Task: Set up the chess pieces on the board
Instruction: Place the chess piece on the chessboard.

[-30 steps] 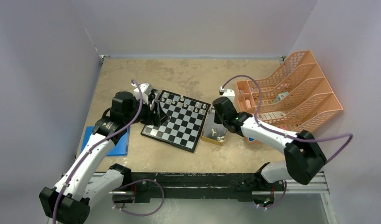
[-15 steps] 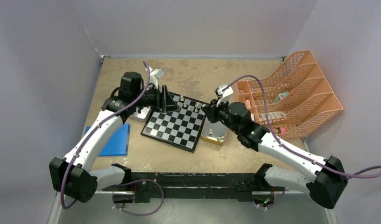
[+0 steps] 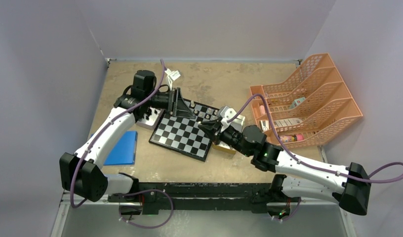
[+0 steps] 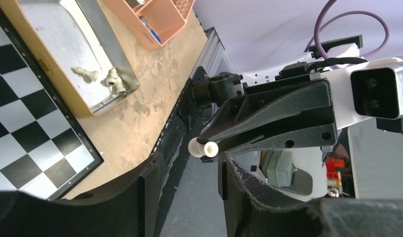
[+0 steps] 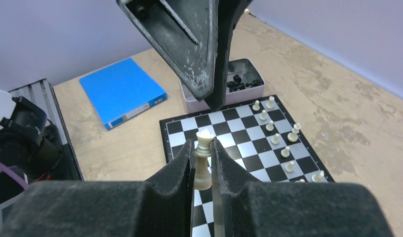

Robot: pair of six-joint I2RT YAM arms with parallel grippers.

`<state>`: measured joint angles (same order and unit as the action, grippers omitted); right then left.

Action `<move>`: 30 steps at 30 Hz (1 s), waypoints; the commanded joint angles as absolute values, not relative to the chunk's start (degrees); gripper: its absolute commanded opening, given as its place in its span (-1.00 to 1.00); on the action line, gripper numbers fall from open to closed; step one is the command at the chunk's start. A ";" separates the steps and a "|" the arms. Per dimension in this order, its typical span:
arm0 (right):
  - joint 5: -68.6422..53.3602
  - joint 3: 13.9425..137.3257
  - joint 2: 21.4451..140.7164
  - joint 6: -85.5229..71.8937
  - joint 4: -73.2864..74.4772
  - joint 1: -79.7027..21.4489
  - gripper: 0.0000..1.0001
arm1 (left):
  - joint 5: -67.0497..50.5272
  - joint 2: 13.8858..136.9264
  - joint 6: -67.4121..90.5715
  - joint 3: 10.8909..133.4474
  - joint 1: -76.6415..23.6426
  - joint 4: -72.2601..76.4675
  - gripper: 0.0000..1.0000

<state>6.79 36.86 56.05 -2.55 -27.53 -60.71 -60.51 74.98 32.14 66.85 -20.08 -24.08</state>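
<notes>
My right gripper point(image 5: 203, 148) is shut on a cream-white chess piece point(image 5: 203, 163) with a crowned head and holds it in the air above the board point(image 5: 239, 133). My left gripper point(image 4: 189, 170) is open and empty, and its tips point at that piece point(image 4: 203, 148), a short way off. In the top view the left gripper point(image 3: 183, 106) is over the board's far left part and the right gripper point(image 3: 205, 127) is over its right side. Several white pieces point(image 3: 202, 112) stand in rows along the board's far edge point(image 3: 182, 136).
A metal tray of black pieces point(image 3: 149, 117) sits left of the board. A tray with a few white pieces point(image 4: 86, 59) sits to its right. A blue binder point(image 3: 121, 147) lies at the left, and orange racks point(image 3: 308, 98) stand at the right.
My right gripper left the right tray and swung left over the board with the white piece. My left gripper rose from the board's left edge and turned toward it.
</notes>
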 commanded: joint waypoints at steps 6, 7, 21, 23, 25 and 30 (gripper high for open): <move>8.62 38.63 57.30 -0.30 -33.25 -62.61 -0.77 | -66.90 75.15 30.72 68.39 -21.02 -23.08 -0.04; 8.61 38.85 57.62 -0.28 -33.28 -62.73 -0.77 | -67.13 75.41 30.71 68.38 -21.27 -22.92 -0.04; 9.03 39.53 58.72 -0.65 -33.52 -63.53 -0.77 | -62.61 77.29 25.16 69.21 -25.76 -27.92 -0.16; 9.14 39.67 58.88 -0.61 -33.52 -63.53 -0.77 | -61.74 77.55 24.69 69.64 -26.28 -28.48 -0.20; 9.37 39.64 58.98 -0.64 -33.57 -63.59 -0.77 | -61.19 77.76 24.09 69.90 -26.87 -29.13 -0.26; 9.69 39.39 59.23 -0.59 -33.82 -63.63 -0.77 | -60.11 78.09 23.18 70.44 -27.85 -30.33 -0.53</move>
